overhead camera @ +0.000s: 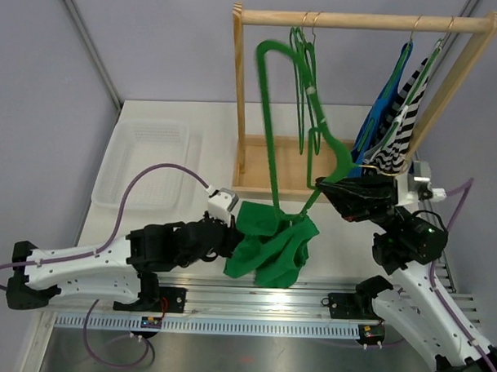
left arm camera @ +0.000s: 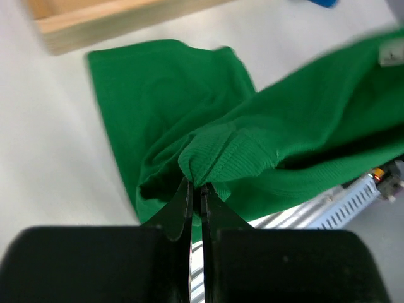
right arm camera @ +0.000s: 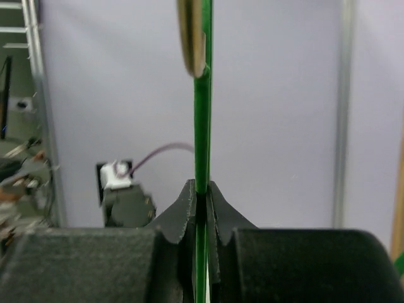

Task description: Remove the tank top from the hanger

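Left gripper (left arm camera: 196, 189) is clamped on the green tank top (overhead camera: 272, 246), bunched at lower centre; right gripper (right arm camera: 202, 192) pinches the hanger (right arm camera: 202, 126). The top seems caught on its lower end, so pulling could snag or wrench the hanger free.

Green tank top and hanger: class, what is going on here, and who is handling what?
Two robot arms are working the tank top off its hanger. The left gripper is shut on a fold of the fabric, which is held up off the table. The right gripper is shut on the hanger by the wooden rack. The fabric is still caught on the hanger's lower end, so the top is not free yet.
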`<state>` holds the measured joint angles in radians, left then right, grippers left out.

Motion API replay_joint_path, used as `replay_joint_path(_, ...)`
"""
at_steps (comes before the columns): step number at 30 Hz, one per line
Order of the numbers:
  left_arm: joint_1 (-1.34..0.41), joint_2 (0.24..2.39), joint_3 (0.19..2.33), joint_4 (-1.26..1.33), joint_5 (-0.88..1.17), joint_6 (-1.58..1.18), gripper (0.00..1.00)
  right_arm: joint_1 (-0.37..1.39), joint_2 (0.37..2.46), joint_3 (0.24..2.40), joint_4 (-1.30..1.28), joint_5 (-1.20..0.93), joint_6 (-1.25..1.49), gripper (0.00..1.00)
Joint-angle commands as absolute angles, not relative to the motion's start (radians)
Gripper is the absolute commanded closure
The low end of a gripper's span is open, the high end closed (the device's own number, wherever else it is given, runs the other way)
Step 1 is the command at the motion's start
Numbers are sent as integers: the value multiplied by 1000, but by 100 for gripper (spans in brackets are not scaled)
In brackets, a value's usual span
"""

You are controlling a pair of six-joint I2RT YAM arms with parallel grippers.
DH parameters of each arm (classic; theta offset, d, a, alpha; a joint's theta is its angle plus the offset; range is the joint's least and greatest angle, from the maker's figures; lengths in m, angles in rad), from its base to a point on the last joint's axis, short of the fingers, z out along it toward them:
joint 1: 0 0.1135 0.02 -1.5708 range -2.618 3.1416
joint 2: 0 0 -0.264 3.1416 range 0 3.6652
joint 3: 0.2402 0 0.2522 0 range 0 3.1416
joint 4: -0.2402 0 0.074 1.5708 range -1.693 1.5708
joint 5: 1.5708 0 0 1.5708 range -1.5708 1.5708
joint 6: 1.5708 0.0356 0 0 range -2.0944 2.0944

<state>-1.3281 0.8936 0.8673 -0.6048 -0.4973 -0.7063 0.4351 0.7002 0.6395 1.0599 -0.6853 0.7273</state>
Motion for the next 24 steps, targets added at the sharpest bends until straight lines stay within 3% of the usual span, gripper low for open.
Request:
replay_joint_path(1, -1328, 966, 793, -171, -217, -611, 100, 442, 612, 657, 930, -323, 579, 100)
replay_joint_path(5, -1357, 1206, 865, -73, -89, -535, 100, 442, 499, 655, 752, -96, 480, 100)
replay_joint_path(8, -1368, 1345, 925, -175, -158, -590, 100, 442, 465, 707, 551, -141, 394, 100)
replay_joint_path(16, -1313, 1224, 913, -494, -543, -814, 100, 442, 521, 1123, -197, -175, 276, 100)
replay_joint_path(20, -1240, 1141, 881, -592, -557, -845, 100, 442, 603, 1358, -602, -89, 256, 100)
replay_joint_path(24, -1207, 1054, 870, -658, -565, -824, 82, 442, 701, 1549, -868, 35, 233, 100)
